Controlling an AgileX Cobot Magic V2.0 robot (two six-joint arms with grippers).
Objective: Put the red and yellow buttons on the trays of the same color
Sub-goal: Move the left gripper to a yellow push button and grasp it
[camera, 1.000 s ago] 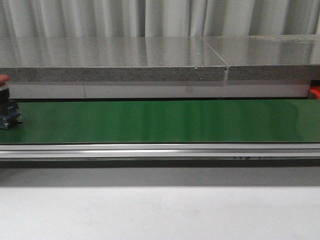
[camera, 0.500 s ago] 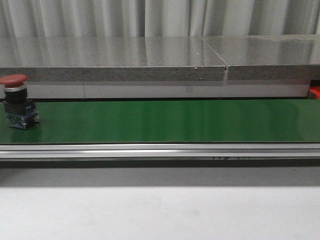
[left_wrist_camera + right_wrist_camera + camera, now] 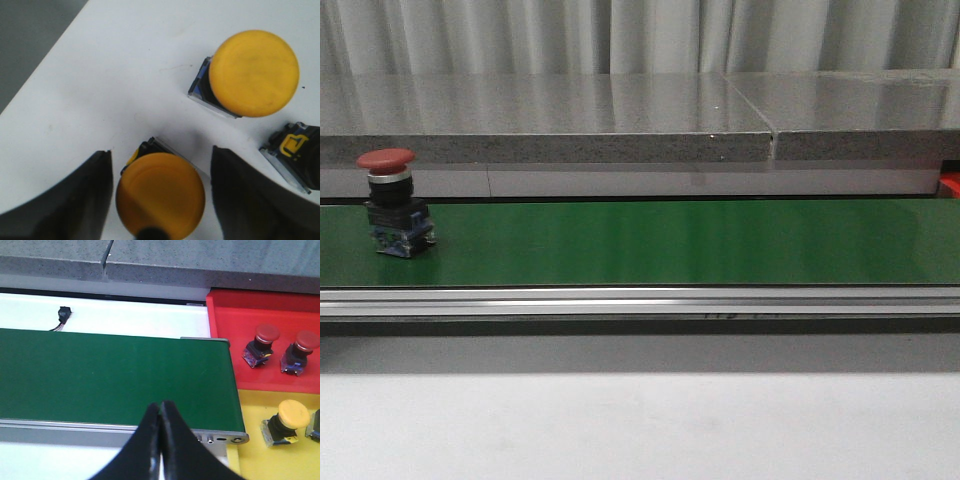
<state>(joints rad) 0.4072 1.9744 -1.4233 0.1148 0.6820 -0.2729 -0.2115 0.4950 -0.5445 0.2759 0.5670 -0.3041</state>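
white surface (image 3: 125, 75): button (image 3: 160, 195) between end effector (image 3: 160, 200) fingers

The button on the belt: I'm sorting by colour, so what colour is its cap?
Red. The button shows best in the front view.

Red button (image 3: 392, 201) now farther along the green belt (image 3: 670, 240), away from the left edge of the front view where only part of it shows a second ago; now fully visible, upright.
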